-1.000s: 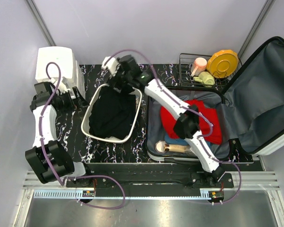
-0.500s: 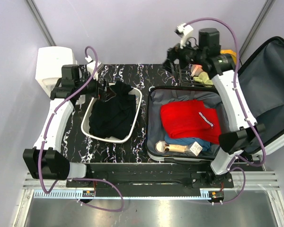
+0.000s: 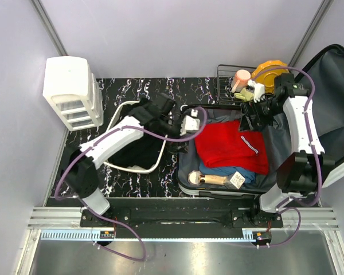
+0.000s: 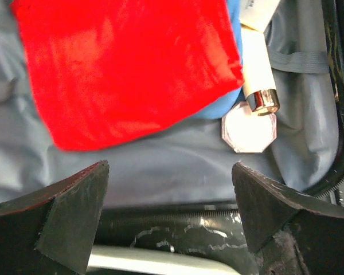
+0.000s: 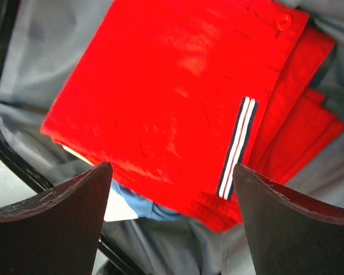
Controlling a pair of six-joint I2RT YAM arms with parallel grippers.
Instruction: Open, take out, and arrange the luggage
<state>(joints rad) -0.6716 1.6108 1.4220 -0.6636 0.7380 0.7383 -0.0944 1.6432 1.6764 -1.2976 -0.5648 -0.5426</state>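
Over the open luggage, 2 empty grippers close to the red garment.
Top view: the luggage lies at the table's right, lid thrown back; the left gripper hangs at its left rim, the right gripper at its far edge. Left wrist: fingers spread wide, nothing between, above grey lining beside a gold-capped bottle. Right wrist: jaws equally wide over the folded red garment. Best pinch 1 folded edge, lifting only that layer.

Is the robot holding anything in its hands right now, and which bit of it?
Nothing is held. The left gripper and the right gripper are both open and empty, over the open luggage with the red shirt in it.
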